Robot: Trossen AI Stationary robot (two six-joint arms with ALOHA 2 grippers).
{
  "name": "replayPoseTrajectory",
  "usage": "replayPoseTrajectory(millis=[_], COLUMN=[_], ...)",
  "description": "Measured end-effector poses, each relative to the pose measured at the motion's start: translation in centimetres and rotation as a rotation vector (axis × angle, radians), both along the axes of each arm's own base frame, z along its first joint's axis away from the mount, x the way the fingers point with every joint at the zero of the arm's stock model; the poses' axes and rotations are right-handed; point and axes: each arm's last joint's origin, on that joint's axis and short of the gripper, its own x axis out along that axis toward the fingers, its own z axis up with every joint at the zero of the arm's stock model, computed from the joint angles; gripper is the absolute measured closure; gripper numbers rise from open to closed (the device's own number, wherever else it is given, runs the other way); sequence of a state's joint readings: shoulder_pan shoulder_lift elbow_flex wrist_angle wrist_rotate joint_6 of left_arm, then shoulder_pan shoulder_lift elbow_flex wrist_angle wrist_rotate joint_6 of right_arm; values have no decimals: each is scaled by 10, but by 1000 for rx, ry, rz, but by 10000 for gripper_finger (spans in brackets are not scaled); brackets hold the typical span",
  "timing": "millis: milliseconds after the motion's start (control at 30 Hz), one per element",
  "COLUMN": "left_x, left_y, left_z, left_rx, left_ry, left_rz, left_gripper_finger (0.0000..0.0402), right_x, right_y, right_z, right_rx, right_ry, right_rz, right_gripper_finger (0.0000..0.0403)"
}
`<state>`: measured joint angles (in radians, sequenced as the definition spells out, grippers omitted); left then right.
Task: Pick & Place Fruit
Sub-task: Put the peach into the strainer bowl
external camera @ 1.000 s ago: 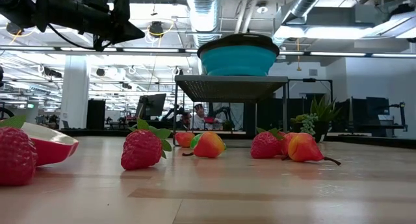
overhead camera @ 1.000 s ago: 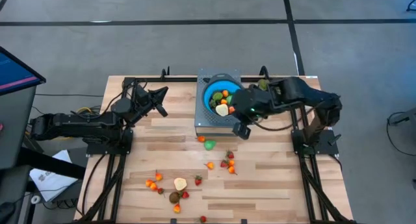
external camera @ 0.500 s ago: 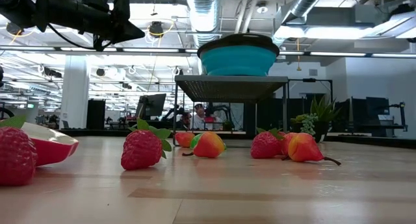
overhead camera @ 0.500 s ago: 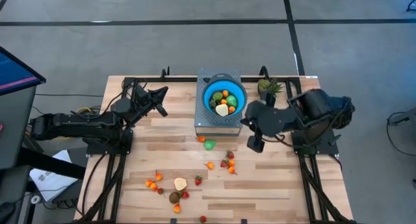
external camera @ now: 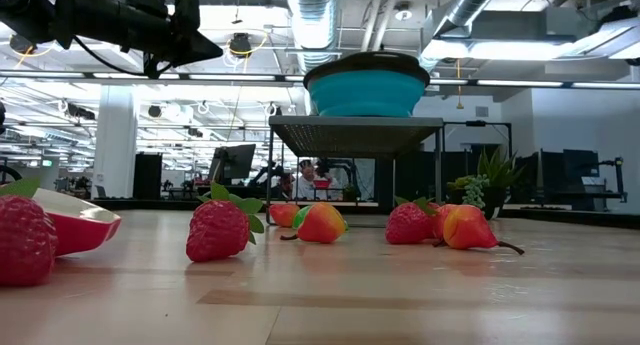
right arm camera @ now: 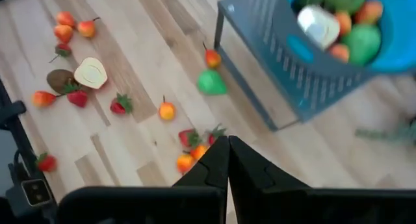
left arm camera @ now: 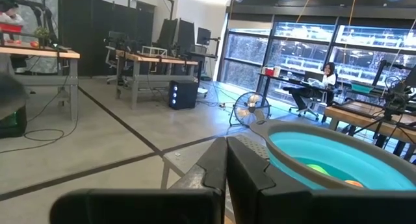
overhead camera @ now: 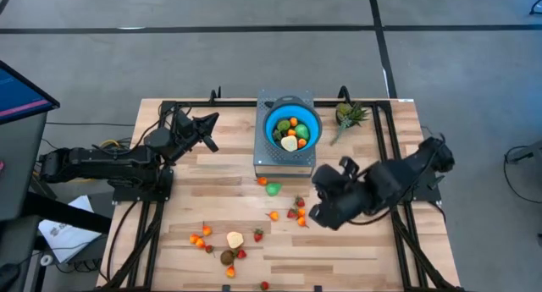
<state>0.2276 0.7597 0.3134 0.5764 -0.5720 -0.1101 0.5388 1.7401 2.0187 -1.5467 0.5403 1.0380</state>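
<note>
Swinging away from the blue bowl (overhead camera: 293, 129), where it hovered a second ago, the right gripper (overhead camera: 320, 214) now hangs high over the wooden table (overhead camera: 220, 182), fingers pressed together on nothing, just beside a cluster of strawberries and peaches (overhead camera: 298, 211). One left gripper (overhead camera: 209, 144) waits with its fingers closed near the far left of the table, raised and empty.

One grey mesh stand (overhead camera: 273, 159) carries the bowl, which holds several fruits: green, orange and a pale yellow slice (overhead camera: 290, 143). One green pear (overhead camera: 273, 189) lies just in front of the stand, and roughly a dozen more small fruits are scattered toward the near edge (overhead camera: 222, 243). One spiky green-leaved piece (overhead camera: 349, 116) sits to the right of the bowl.

From table height, strawberries (external camera: 218, 228) loom large against an open office with ducts overhead; the left wrist view also shows a seated person (left arm camera: 325, 74) far off at a desk.
</note>
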Motion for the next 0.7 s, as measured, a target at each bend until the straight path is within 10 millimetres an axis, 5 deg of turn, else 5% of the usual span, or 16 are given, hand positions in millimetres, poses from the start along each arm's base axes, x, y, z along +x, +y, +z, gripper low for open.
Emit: replayPoseTrajectory(millis=[433,700], left_x=[0,0], left_y=[0,0], left_z=[1,1], left_rx=[2,1], left_ry=[-8,-11], left_rz=[0,0], left_gripper_finger=[400,400], right_x=[13,9], right_y=[31,36], right_z=[-46,-72], right_rx=[104,151], right_ry=[-102,-6], right_rz=[-56,-89], right_gripper_finger=[403,403])
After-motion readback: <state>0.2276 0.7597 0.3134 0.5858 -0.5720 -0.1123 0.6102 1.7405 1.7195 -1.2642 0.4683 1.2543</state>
